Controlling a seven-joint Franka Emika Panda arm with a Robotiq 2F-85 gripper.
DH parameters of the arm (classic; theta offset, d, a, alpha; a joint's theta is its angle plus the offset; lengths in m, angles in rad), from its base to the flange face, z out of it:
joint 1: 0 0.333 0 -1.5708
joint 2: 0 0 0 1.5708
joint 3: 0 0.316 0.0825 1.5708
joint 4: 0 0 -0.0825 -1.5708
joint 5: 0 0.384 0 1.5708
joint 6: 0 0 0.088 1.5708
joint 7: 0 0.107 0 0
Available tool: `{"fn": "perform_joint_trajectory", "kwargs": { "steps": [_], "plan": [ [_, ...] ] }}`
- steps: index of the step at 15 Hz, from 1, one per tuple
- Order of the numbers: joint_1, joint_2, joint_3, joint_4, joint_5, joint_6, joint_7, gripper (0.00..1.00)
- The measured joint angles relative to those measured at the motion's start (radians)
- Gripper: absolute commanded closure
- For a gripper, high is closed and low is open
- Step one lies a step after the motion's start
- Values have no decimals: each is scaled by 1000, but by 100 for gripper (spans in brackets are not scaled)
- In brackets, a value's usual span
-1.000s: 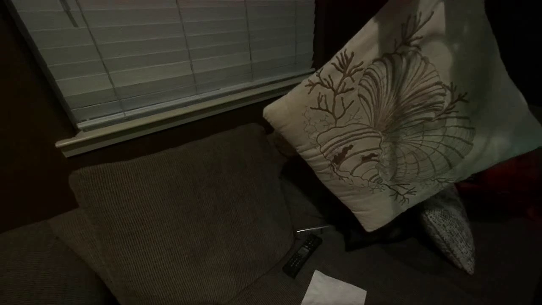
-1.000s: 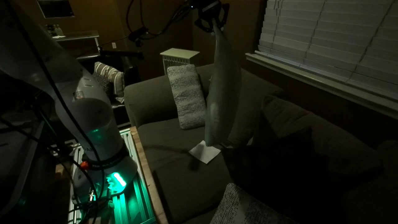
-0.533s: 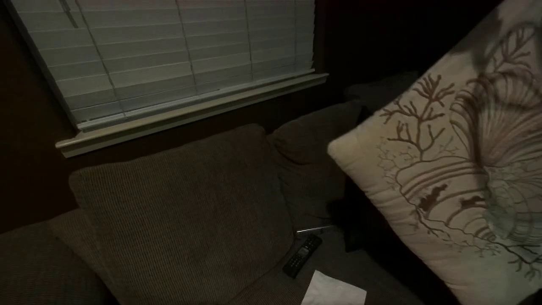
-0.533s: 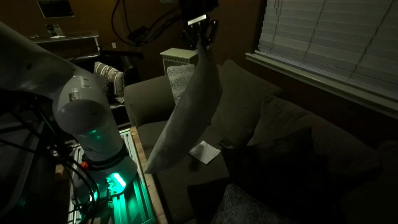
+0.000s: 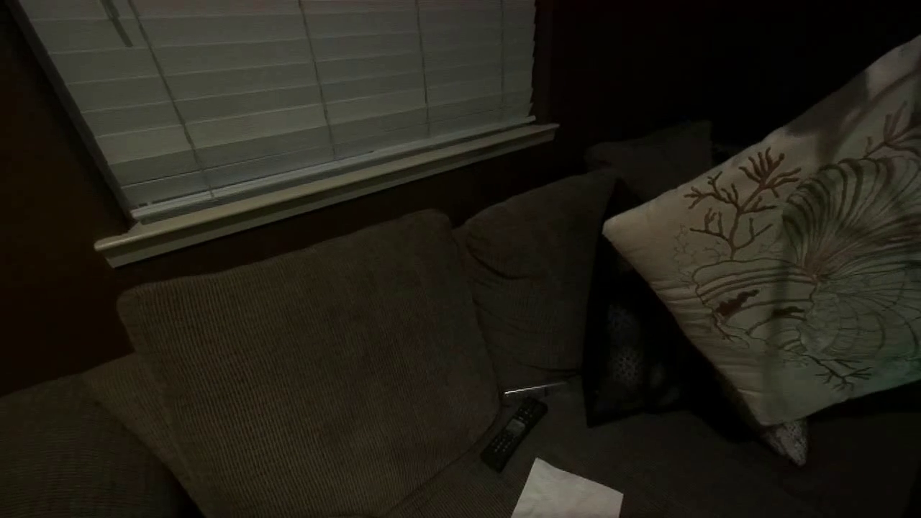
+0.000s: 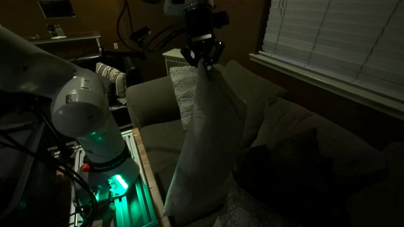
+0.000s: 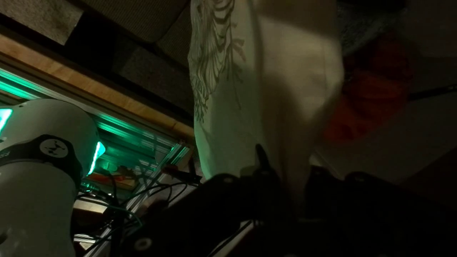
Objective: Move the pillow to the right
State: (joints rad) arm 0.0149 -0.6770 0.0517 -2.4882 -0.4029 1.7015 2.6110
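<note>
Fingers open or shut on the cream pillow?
Shut on it: in the wrist view, the cream pillow tapers, pinched between the fingers.

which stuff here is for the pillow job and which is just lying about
For the job:
cream pillow
end effector, holding it by the top

Just lying about:
remote
paper
black pillow
grey pillows

You are working in dim light: a couch [image 6: 159, 137] is stretching below the end effector [image 6: 203, 65], a brown wall [image 6: 247, 31] is rising beyond it, and white window blinds [image 6: 331, 34] are hanging well apart, to its side.
</note>
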Motion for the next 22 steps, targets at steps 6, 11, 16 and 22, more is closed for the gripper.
{"fn": "perform_joint_trajectory", "kwargs": {
  "steps": [6,11,16,22],
  "plan": [
    [1,0,1,0,7,0,0,97],
    [-10,20,-33,-2,38,21,-161,97],
    [-61,21,-217,8,60,32,-518,97],
    [-283,184,-430,125,61,38,-905,97]
  ]
}}
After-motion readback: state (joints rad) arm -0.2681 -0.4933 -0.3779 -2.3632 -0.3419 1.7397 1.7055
